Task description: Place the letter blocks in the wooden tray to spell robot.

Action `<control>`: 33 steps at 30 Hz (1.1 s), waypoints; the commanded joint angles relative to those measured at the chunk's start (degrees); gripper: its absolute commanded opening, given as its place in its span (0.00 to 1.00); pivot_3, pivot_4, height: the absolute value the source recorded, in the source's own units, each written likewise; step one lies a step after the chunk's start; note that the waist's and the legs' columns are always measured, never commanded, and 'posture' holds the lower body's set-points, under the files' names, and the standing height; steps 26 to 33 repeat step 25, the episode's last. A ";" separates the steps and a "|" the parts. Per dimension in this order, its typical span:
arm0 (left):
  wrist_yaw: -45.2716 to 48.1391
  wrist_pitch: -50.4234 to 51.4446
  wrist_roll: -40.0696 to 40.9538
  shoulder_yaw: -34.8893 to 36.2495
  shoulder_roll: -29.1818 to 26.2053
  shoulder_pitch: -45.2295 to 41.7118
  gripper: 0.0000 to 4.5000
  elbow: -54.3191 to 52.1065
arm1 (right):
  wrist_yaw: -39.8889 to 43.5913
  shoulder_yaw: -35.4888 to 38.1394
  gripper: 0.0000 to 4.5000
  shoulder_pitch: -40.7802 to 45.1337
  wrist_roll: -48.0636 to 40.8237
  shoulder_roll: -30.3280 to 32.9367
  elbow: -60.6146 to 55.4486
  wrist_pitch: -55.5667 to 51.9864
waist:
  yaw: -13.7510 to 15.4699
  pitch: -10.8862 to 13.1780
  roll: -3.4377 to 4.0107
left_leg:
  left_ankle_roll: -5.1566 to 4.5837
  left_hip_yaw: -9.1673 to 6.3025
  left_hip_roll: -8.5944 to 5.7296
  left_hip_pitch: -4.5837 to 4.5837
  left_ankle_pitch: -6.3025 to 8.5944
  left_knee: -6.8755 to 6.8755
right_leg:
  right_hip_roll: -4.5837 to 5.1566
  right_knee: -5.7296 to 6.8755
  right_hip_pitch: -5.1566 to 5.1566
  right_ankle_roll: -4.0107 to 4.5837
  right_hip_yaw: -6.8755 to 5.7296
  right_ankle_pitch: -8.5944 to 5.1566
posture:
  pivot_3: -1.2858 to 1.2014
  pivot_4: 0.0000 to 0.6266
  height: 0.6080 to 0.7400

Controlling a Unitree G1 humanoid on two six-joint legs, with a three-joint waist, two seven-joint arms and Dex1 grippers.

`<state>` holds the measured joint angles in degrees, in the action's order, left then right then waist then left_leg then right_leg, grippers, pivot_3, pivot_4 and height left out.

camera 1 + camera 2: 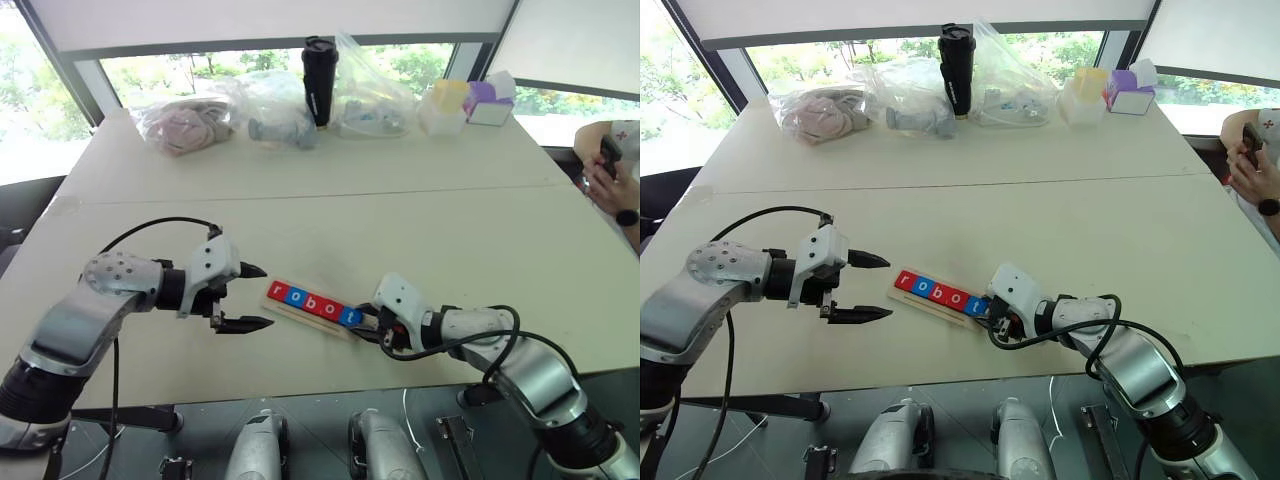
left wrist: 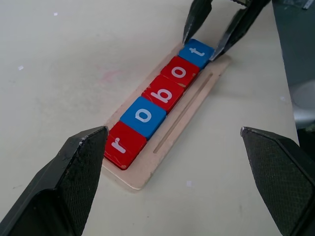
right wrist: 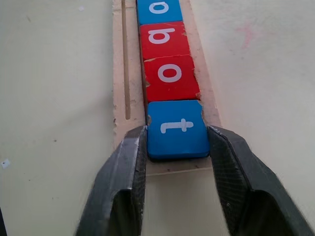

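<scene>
Your right gripper (image 3: 177,142) sits at the near-right end of the wooden tray (image 2: 194,108), its two fingers flanking the blue t block (image 3: 177,129) — each pad just against or barely off a side edge, and you cannot tell from these views whether it is pinching or has let go. The t lies flat on the tray, butted against the red o block (image 3: 171,76), closing a row that reads r-o-b-o-t.

What matters for your next move: the tray's long axis runs from about 10 o'clock to 4 o'clock across the table (image 1: 330,210), and your right gripper points straight along that line. Judged from this, a retreat toward 4 o'clock would keep the fingers clear of the row; any sideways drift could nudge the t.

Your left gripper (image 1: 243,297) hangs wide open and empty, off the r block (image 2: 124,142) at the tray's 10 o'clock end.
</scene>
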<state>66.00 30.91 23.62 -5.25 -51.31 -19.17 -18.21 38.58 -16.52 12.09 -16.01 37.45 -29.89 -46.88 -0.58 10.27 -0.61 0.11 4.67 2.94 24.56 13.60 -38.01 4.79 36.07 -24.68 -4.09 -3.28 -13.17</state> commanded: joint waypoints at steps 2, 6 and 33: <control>0.04 -0.81 -0.27 0.62 -0.32 -0.04 1.00 -1.16 | 0.84 2.41 0.97 0.70 -0.43 0.45 -1.75 2.39 | 0.01 0.00 0.00 | 0.00 0.00 0.00 0.01 0.00 0.00 | 0.00 0.00 0.00 0.00 0.00 0.00 | 0.52 0.24 1.00; 0.07 -0.79 -0.40 0.68 -0.23 0.01 1.00 -1.11 | 1.54 6.27 0.97 1.53 -2.18 0.81 -1.93 2.83 | 0.02 0.00 0.00 | 0.00 0.01 0.00 0.03 0.00 0.00 | 0.00 -0.01 -0.01 0.00 0.00 0.00 | 0.52 0.24 1.00; -5.66 8.76 7.44 17.97 -1.38 21.13 1.00 -4.27 | 3.57 35.68 0.97 -16.25 -30.45 5.54 -14.80 -13.81 | -0.01 0.02 0.00 | 0.04 0.02 0.05 0.16 0.03 0.22 | 0.23 -0.10 -0.24 0.01 0.00 -0.03 | 0.52 0.24 1.00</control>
